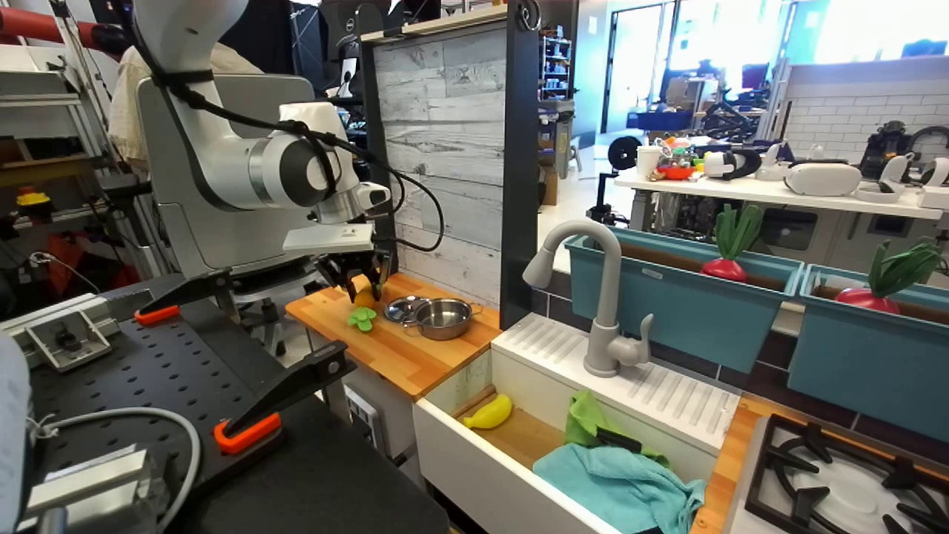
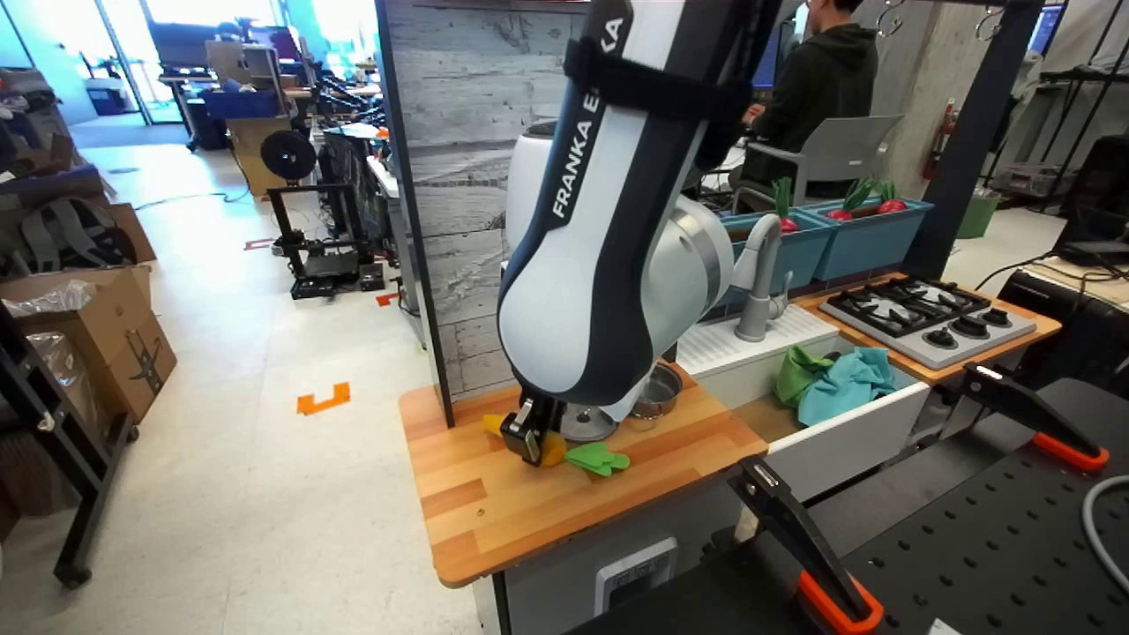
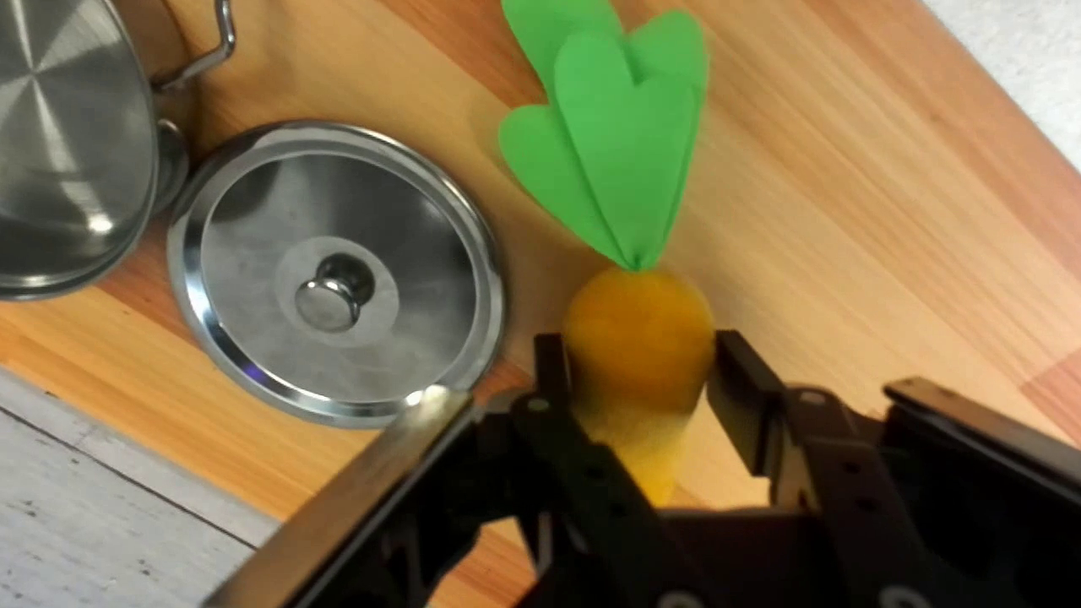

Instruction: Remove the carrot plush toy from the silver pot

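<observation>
The carrot plush toy [image 3: 638, 317] has an orange-yellow body and green leaves. It lies on the wooden counter, outside the pot; its leaves show in both exterior views [image 1: 362, 319] [image 2: 598, 459]. My gripper [image 3: 639, 363] points down with one finger against each side of the toy's thick end and is opening. The toy's tapered tip is partly hidden by the gripper. The silver pot [image 3: 59, 160] stands at the left of the wrist view, and to the right of the gripper in both exterior views [image 1: 439, 331] [image 2: 657, 407]. Nothing shows inside it.
A metal lid [image 3: 253, 219] lies between pot and toy. A wood-plank wall [image 1: 445, 148] rises behind the counter [image 1: 393, 356]. A white sink [image 1: 474, 475] with a yellow banana-like object [image 1: 489, 412] and cloths [image 1: 619, 482] adjoins it. A faucet [image 1: 606, 297] stands behind the sink.
</observation>
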{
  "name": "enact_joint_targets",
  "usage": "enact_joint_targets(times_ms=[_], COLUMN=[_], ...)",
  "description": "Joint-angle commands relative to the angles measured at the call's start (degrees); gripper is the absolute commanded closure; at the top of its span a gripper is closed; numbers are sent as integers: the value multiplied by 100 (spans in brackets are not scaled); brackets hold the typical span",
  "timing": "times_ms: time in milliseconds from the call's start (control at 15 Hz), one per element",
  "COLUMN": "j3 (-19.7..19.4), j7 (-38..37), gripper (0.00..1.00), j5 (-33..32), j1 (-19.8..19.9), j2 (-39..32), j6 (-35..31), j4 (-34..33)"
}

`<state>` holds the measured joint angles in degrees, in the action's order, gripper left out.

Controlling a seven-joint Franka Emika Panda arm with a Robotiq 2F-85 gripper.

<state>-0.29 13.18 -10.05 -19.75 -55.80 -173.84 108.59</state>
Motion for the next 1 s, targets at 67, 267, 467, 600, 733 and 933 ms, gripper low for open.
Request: enact_joint_targets(times_ms=[67,267,467,600,733,933], j3=[-30,-5,-126,12,3,-7], j7=[-157,-168,-211,-139,-142,-143], gripper=[13,0,0,0,0,0], j5=[-210,-221,-267,-231,-236,-237], j1=[-16,-27,-199,-37,-66,-71], j2=[-24,206,504,232,336,369], j6=[55,-108,-536,-381,-389,-390], j4=[-96,229,742,393,532,568])
